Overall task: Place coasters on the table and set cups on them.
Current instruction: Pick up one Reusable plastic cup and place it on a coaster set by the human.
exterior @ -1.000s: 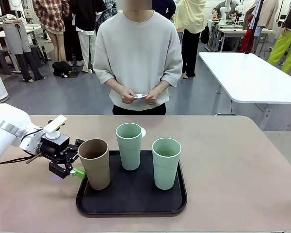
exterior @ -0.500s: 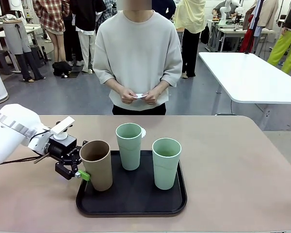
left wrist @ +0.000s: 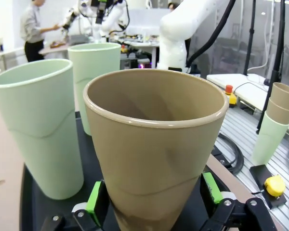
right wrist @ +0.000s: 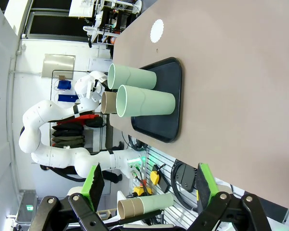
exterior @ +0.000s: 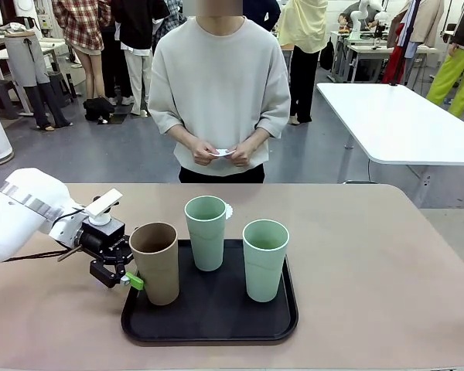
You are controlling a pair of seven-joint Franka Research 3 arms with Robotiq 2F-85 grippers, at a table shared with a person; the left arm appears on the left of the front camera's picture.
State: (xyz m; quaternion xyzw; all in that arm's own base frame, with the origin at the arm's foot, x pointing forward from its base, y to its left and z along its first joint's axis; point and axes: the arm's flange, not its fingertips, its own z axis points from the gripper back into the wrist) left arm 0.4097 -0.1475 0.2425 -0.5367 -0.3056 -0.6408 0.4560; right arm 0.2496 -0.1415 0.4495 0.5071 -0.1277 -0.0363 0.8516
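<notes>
three cups (exterior: 206, 232): two green, one brown. one black tray (exterior: 209, 323). one white coaster (right wrist: 157, 31) lying on table (exterior: 371, 255). one more white bit (exterior: 223, 152) in person's hands (exterior: 244, 155).

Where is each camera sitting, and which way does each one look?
Front view: sits between the arms, looks across the table at the person; the left arm and left tool show.
Left wrist view: rides the left arm, looks along the left tool's fingers, which stand either side of the brown cup.
Right wrist view: rides the right wrist, rolled sideways, looks past the open right tool over the table.
Shared: all three show the black tray and three cups.
</notes>
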